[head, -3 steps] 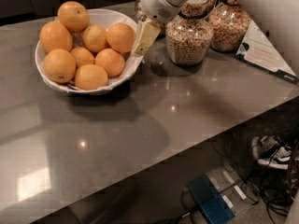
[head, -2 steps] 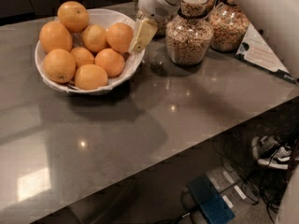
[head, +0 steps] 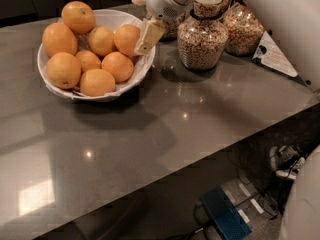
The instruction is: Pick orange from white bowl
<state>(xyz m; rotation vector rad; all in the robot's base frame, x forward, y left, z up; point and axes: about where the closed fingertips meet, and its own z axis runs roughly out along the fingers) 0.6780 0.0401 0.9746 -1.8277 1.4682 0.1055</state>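
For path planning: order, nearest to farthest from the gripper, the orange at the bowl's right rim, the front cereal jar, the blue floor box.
1. Orange at the right rim, beside the gripper, which is at the white bowl's right edge.
2. Front cereal jar, on the table, further right.
3. Blue box, down on the floor.

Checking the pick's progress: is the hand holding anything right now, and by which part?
Nothing visibly held; the hand sits at the white bowl's right rim, beside the orange.

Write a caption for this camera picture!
Gripper hangs at the white bowl rim beside an orange; cereal jars nearby.
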